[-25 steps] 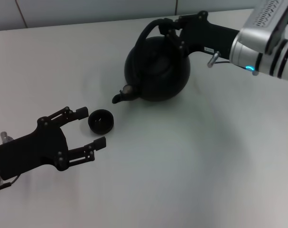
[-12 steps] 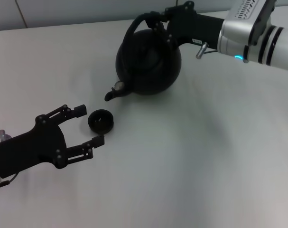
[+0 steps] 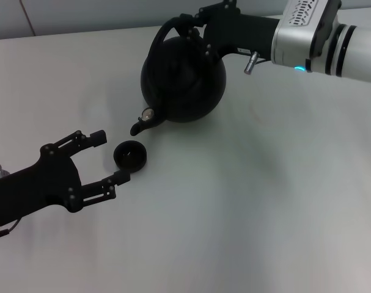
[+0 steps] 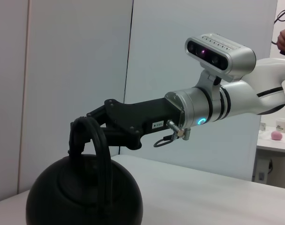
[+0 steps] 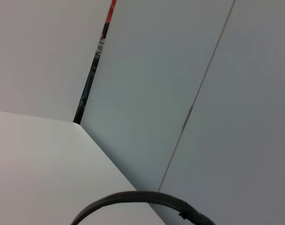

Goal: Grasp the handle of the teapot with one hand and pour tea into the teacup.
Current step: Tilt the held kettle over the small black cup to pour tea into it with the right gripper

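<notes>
A: How far along is it?

B: The right gripper (image 3: 194, 27) is clamped on the handle (image 3: 167, 30), with the teapot (image 3: 182, 82) tilted and its spout (image 3: 138, 126) just above the teacup (image 3: 130, 155). No tea visible yet.

A: The left gripper (image 3: 106, 160)?

B: Fingers spread, teacup just beyond the fingertips, untouched. The small label on the right gripper's body is unreadable.

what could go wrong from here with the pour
1. The teapot spout sits just short of the teacup, off the rim facing the pot; tipping now would likely spill tea onto the table.
2. The cup is tiny and stands free just beyond the open left pincer fingers, so a nudge could slide it.
3. The right pincer holds only the thin handle, so the pot might swing.
</notes>
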You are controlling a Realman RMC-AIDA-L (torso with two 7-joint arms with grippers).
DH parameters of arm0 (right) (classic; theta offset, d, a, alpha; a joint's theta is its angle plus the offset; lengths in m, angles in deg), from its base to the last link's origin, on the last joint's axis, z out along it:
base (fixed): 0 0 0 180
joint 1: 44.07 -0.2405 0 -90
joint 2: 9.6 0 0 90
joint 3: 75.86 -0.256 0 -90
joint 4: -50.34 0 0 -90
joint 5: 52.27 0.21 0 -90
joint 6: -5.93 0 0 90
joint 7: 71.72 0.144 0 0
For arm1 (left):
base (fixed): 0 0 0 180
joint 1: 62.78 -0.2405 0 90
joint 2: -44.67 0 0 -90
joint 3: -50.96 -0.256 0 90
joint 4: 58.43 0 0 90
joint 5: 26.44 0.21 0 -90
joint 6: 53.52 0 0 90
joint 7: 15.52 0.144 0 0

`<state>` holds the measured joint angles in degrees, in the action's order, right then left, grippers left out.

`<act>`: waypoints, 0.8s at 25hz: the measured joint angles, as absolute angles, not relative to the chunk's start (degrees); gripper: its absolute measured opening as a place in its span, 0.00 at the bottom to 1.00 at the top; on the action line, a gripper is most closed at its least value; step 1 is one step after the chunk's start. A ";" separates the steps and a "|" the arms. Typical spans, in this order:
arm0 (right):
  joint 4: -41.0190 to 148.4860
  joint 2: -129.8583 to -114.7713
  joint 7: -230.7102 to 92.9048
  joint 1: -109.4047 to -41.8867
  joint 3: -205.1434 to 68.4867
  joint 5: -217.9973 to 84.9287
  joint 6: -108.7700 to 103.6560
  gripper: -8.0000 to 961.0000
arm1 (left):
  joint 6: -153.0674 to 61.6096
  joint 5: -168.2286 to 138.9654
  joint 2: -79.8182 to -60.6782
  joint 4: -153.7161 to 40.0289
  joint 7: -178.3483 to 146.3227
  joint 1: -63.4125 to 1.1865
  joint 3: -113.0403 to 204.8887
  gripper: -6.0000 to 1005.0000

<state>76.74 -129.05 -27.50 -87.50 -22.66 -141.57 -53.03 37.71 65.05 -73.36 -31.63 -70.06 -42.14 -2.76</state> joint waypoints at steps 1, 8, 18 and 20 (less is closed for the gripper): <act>76.82 -129.05 -27.50 -87.50 -22.66 -141.57 -53.03 0.11 | 37.71 65.05 -73.36 -31.62 -70.06 -42.11 -2.73 0.86; 78.65 -129.05 -27.51 -87.07 -21.28 -141.74 -52.96 0.11 | 37.44 65.05 -73.32 -31.62 -70.23 -41.80 -2.64 0.86; 80.82 -128.95 -27.51 -86.83 -18.26 -141.82 -52.79 0.11 | 37.37 65.05 -73.27 -31.10 -70.44 -41.84 -2.01 0.86; 81.57 -128.97 -27.51 -86.65 -17.06 -141.83 -52.18 0.11 | 37.39 65.05 -73.27 -31.10 -70.45 -41.85 -1.98 0.86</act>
<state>81.57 -128.97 -27.51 -86.65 -17.06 -141.83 -52.18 37.39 65.05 -73.27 -31.10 -70.45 -41.85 -1.98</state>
